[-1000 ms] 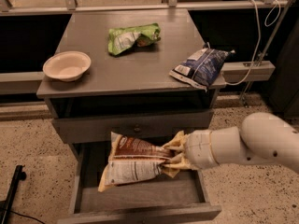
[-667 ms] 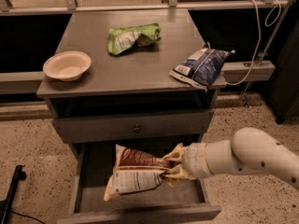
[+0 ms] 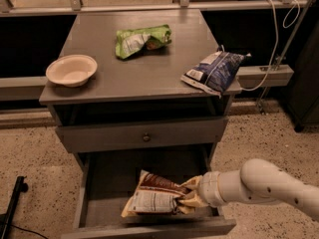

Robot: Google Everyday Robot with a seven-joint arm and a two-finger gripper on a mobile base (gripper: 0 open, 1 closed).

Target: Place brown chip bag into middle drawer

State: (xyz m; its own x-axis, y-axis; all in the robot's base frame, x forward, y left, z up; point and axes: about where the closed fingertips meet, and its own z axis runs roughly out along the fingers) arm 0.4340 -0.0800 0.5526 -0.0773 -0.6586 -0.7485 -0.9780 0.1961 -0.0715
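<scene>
The brown chip bag, dark brown with tan ends and a white label panel, lies low inside the open middle drawer, near its front right. My gripper reaches in from the right on a white arm and is at the bag's right end, its fingers hidden in the bag's crinkled tan end. The drawer is pulled out below the closed drawer front with a small round knob.
On the cabinet top sit a green bag, a dark blue bag overhanging the right edge, and a cream bowl at the left. A white cable and rail stand at the right. A black object lies on the floor at lower left.
The bag and my gripper have moved down and toward the drawer's front, deeper into the drawer; the arm has lowered.
</scene>
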